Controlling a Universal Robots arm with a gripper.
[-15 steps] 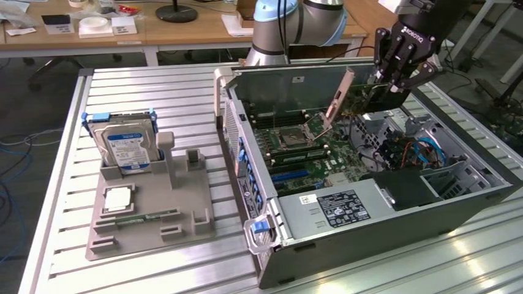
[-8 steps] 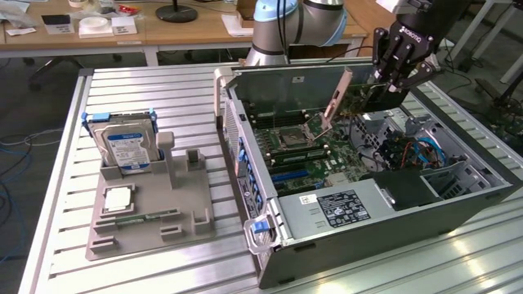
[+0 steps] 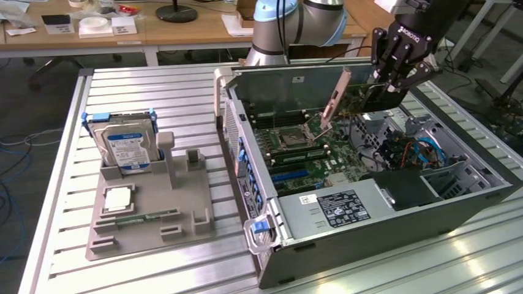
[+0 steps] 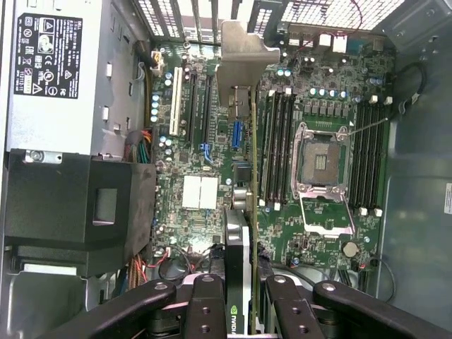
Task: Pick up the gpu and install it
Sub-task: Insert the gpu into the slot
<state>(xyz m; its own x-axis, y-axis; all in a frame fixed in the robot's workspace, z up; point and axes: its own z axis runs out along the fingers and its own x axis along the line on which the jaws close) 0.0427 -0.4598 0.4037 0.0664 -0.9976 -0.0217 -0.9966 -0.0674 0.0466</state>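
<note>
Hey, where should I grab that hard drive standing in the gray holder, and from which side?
Probably grip the hard drive by its upper end, coming straight down from above. It stands on end in the gray holder, whose walls cover its lower part.

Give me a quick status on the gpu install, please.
Gripper: jaws shut on gpu. Card hangs upright above the motherboard, not seated. No obstruction visible below it.
</note>
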